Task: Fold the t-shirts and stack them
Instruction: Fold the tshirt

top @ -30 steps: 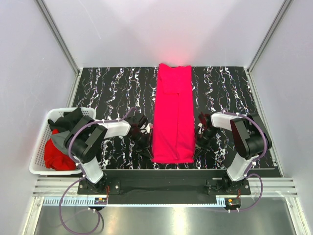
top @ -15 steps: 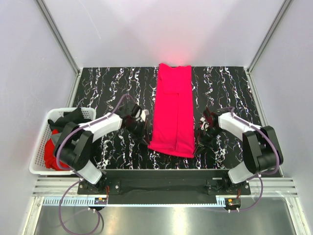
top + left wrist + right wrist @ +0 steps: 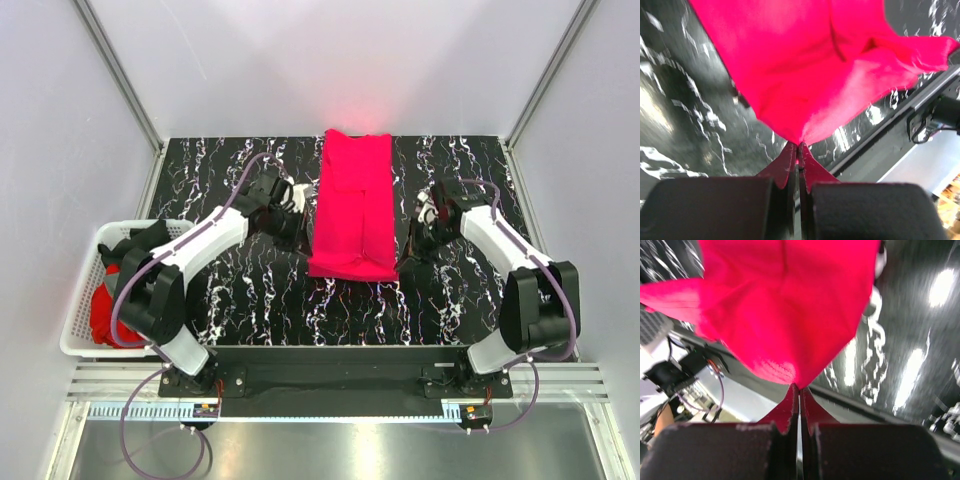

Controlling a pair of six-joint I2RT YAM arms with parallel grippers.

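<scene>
A crimson-pink t-shirt (image 3: 352,205) lies as a long narrow strip down the middle of the black marbled table (image 3: 220,180). Its near end is lifted off the table. My left gripper (image 3: 303,231) is shut on the shirt's near left corner (image 3: 800,137). My right gripper (image 3: 408,243) is shut on the near right corner (image 3: 797,380). Both wrist views show the pink cloth hanging from the closed fingertips, above the table. Red, grey and black shirts (image 3: 120,300) lie heaped in the basket at the left.
A white lattice basket (image 3: 85,290) stands at the left, beside the left arm. Grey walls close the back and sides. The table's front edge and metal rail (image 3: 330,355) lie near the arm bases.
Both grippers have moved away from the bases toward the back with the shirt's near corners. The near hem has travelled from the table's front edge to about mid-table, shortening the strip.
</scene>
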